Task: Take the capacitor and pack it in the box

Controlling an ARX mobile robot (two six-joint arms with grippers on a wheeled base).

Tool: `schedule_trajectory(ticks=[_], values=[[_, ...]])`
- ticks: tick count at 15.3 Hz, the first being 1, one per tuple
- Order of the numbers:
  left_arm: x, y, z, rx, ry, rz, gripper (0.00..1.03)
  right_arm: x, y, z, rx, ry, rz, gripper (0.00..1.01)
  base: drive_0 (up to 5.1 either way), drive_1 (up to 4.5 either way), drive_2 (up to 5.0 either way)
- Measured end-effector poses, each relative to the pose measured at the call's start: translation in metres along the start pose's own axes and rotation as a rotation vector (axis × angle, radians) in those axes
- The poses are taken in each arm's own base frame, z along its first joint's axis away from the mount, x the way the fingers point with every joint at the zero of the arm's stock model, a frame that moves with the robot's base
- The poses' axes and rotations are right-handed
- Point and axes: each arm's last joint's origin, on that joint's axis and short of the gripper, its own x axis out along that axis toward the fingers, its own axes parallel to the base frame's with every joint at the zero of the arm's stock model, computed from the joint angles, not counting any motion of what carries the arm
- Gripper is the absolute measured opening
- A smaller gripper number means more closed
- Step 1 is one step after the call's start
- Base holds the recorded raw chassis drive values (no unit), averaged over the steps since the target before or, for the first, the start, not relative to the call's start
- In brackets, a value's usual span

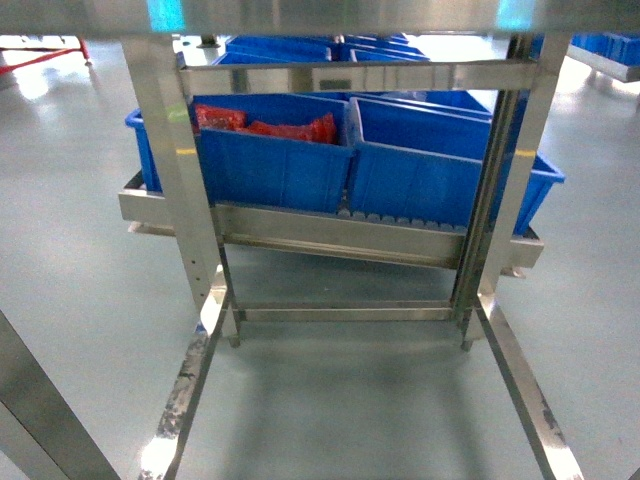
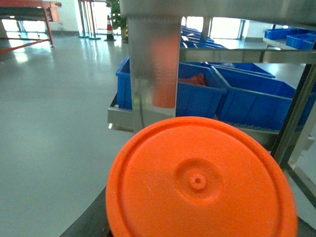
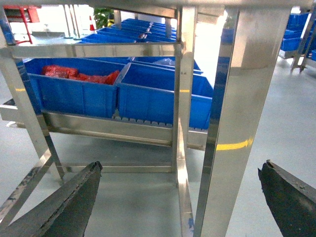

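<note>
The capacitor [image 2: 200, 182] fills the lower half of the left wrist view as a bright orange round end face with a small dimple in its middle. It sits in my left gripper [image 2: 197, 229], which is shut on it. Two dark fingers show, at the capacitor's lower left and lower right edges. In the right wrist view my right gripper [image 3: 180, 173] is open, its dark fingers [image 3: 74, 197] spread wide with nothing between them but floor and steel frame. The box is out of view. Neither gripper shows in the head view.
A stainless steel frame [image 1: 180, 170] stands close ahead, with one upright [image 3: 237, 123] right before my right gripper. On a low rack [image 1: 330, 232] behind it sit blue bins [image 1: 430, 165], one holding red packets [image 1: 270, 127]. Grey floor [image 1: 70, 270] lies all around.
</note>
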Motion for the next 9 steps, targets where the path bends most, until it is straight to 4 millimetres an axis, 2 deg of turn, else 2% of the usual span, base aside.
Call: schedule_trajectory(ticks=[9], values=[[0.0,0.0,-0.0001,0.003,0.001,0.0,0.44,0.0,0.0,-0.0001,0.0,0.001,0.0,0.98,0.0,0.0,0.0]])
